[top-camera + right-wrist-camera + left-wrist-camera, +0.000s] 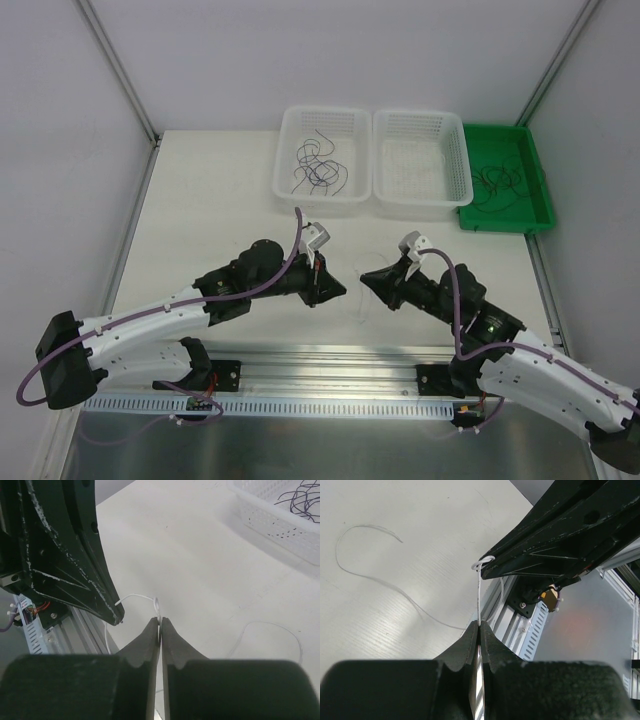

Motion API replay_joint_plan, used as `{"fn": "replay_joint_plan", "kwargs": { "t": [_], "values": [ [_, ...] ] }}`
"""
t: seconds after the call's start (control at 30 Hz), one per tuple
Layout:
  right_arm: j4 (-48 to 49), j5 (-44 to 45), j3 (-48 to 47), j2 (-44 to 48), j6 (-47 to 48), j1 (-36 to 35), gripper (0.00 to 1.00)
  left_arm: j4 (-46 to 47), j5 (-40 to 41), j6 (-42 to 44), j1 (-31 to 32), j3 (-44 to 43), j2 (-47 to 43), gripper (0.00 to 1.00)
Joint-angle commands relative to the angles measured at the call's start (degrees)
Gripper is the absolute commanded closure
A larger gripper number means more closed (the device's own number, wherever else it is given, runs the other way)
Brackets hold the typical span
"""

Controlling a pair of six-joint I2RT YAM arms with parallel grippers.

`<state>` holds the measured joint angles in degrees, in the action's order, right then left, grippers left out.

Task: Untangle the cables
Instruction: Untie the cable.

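A thin white cable (479, 592) runs up from my left gripper (480, 625), which is shut on it, to a small loop (483, 561) at the right gripper's black fingers (560, 535). In the right wrist view my right gripper (160, 620) is shut on the same cable just below its loop (157, 603), with the left gripper's fingers (75, 555) close on the left. From above, the left gripper (322, 286) and right gripper (368, 280) nearly meet over the near table, with the white cable (360, 306) trailing below. Dark curly cables (318, 170) lie in the left white basket (290, 120).
A second white basket (455, 150) stands beside the first. A green tray (540, 190) at the right holds more dark cables (500, 183). A loose pale strand (370, 577) lies on the table. The aluminium rail (330, 365) runs along the near edge.
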<state>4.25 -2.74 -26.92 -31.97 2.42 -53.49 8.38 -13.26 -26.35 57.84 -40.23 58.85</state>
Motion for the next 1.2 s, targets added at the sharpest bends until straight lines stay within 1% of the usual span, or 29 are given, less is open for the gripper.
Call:
{"fn": "replay_joint_plan", "kwargs": {
  "t": [0.0,0.07,0.23,0.37,0.47,0.53,0.63,0.8,0.97,1.07,1.17],
  "values": [
    [-1.87,-3.31,-4.81,0.50,3.29,-0.21,0.94,2.25,-1.77,0.51,0.78,-0.02,0.47,1.00],
    [-5.37,-4.46,-6.91,-0.29,5.31,-0.21,0.99,1.12,-2.30,0.86,0.78,-0.38,1.09,1.00],
    [-11.01,-6.74,-10.68,-1.16,9.44,-0.21,0.99,-3.01,-3.79,2.79,0.78,-2.66,3.11,1.00],
    [-21.97,-9.99,-16.66,-5.19,14.71,-0.21,0.99,-6.27,-3.44,5.25,0.78,-3.89,2.59,1.00],
    [-24.46,-12.81,-18.43,-7.66,16.22,-0.29,0.99,-8.12,-4.23,6.92,0.78,-5.12,2.06,1.00],
    [-24.82,-14.39,-19.05,-8.90,16.30,-0.29,0.99,-10.49,-5.19,7.19,0.78,-5.82,2.15,1.00],
    [-24.73,-15.36,-19.49,-10.83,16.48,-0.38,0.99,-11.28,-6.78,7.28,0.87,-6.70,2.93,1.00],
    [-24.99,-16.07,-20.10,-11.45,16.57,-0.38,0.99,-12.60,-6.87,7.28,0.87,-7.67,4.43,1.00],
    [-25.17,-13.88,-19.93,-11.28,16.31,-0.30,0.99,-13.48,-9.24,7.54,0.95,-8.99,6.10,1.00],
    [-24.29,-10.36,-19.32,-9.87,15.78,-0.30,0.99,-14.09,-10.30,7.54,1.39,-9.34,7.33,1.00],
    [-23.76,-11.49,-19.49,-9.52,15.60,-0.38,0.99,-14.97,-10.74,7.98,2.18,-10.22,8.91,1.00]
  ]
}}
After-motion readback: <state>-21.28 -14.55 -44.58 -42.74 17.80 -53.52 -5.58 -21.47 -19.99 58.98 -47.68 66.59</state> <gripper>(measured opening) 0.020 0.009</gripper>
